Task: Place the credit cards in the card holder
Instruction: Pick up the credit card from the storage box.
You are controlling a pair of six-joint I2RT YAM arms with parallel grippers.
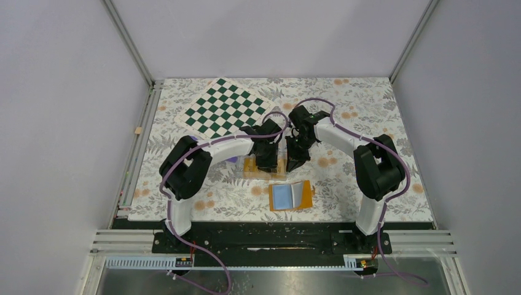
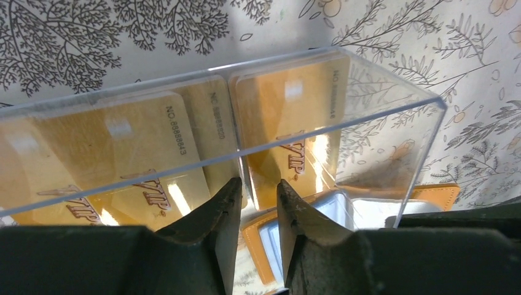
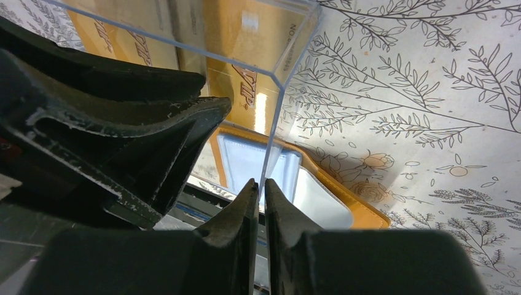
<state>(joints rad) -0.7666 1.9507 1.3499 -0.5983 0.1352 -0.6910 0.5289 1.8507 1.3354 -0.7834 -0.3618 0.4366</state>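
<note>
So, card holder point(image 1: 289, 196) lies open on the table point(image 1: 381, 123), light-blue inside up. It's near the front edge, just in front of both arms & touching neither. No card in it in any view. Credit cards point(image 2: 289, 110) are gold, several of them, all inside a clear box point(image 2: 393, 147) just behind the holder. My read: task barely begun. No card is out or slotted, so pulling each one & sliding it in is all left to do.

Left gripper point(image 2: 255, 184) sits at the box's near wall, jaws a narrow gap apart, nothing pinched that I can see. Right gripper point(image 3: 261, 184) is at the box's corner w/ jaws nearly together on the wall edge; prob. steadying the box, but that's a guess.

Views:
- **Top cam:** gives the layout (holder vs box vs arms), plus a chessboard point(image 1: 225, 109) far back-left, well apart. Both sets of fingertips are hidden under the wrists.
- **Left wrist cam:** shows card faces thru the plastic, overlapping, w/ numbers & script lettering, plus a strip of orange holder beyond.
- **Right wrist cam:** shows the box's corner edge running down betw. its own fingers, w/ the holder's pale inside behind & the other arm's black bulk at left.
</note>
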